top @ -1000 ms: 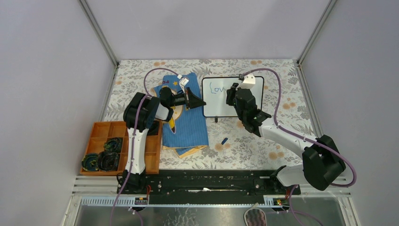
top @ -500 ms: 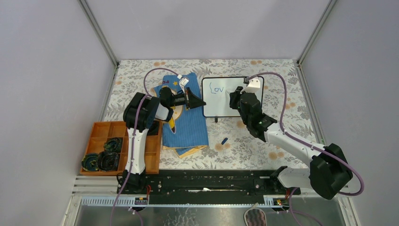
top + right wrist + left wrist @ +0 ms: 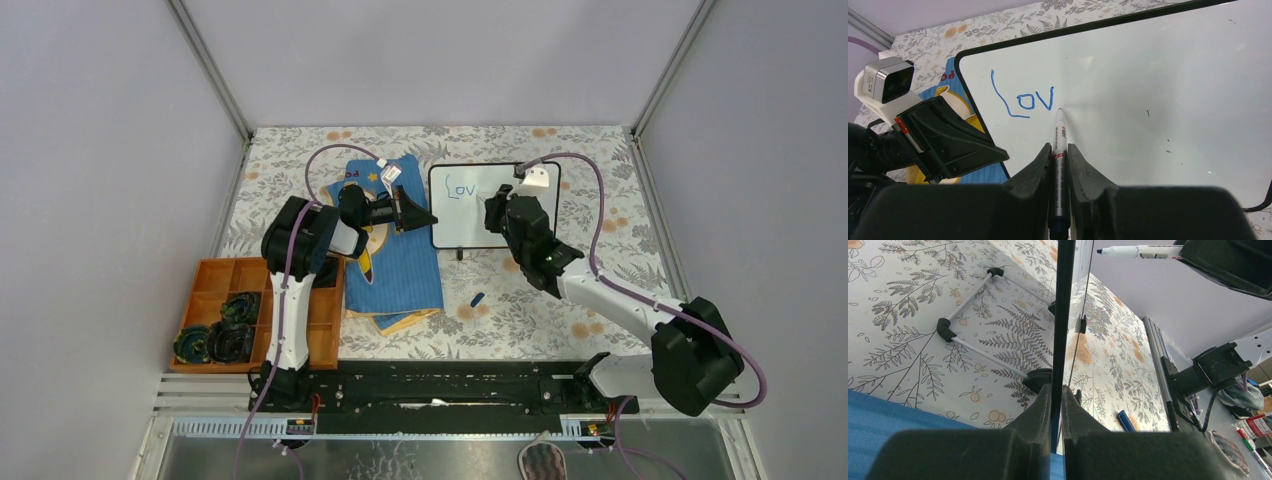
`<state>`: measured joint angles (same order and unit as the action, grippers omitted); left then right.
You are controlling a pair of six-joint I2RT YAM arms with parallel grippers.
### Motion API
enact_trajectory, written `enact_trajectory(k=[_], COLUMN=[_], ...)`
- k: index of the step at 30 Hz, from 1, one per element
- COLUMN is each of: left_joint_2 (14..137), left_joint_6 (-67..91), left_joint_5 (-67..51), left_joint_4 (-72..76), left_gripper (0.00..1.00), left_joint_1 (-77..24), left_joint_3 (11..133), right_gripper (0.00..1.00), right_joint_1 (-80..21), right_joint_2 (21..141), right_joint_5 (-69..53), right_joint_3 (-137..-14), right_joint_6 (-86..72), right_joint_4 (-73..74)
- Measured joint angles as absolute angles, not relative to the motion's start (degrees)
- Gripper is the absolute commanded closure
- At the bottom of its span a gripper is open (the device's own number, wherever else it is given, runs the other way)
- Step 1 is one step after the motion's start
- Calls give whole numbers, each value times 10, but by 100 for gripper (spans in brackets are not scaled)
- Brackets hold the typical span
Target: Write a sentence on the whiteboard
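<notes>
- On the flowery table [image 3: 600, 190], why is the left gripper [image 3: 1057, 405] squeezing the whiteboard [image 3: 1148, 75] by its black edge?
- It is pinching tight so the propped-up board is not sliding or tipping when the pen pushes on it.
- What is the right gripper [image 3: 1059, 150] doing?
- It is clamping a blue marker [image 3: 1059, 135]. The tip is hovering just off the board, right of "Lov".
- Is the sentence [image 3: 1023, 100] done?
- No. I think an "e" is coming next.

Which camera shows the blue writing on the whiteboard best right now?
Right wrist: the blue handwritten marker letters read clearly as "Lov". Top external shows them small; left wrist sees the black-framed whiteboard edge-on, no writing.
</notes>
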<state>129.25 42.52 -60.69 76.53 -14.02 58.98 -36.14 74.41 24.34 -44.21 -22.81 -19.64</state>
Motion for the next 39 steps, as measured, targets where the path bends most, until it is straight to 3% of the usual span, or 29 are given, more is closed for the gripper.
enact_trajectory(k=[39], left_joint_2=[1292], left_joint_6=[425], left_joint_5=[-607], left_joint_4=[763], left_gripper=[100], left_joint_1=[-140], left_joint_3=[590], right_gripper=[100], right_joint_1=[-339], right_joint_2=[759], right_joint_5=[260], right_joint_3=[-467], right_joint_6=[-229], right_joint_4=[-196])
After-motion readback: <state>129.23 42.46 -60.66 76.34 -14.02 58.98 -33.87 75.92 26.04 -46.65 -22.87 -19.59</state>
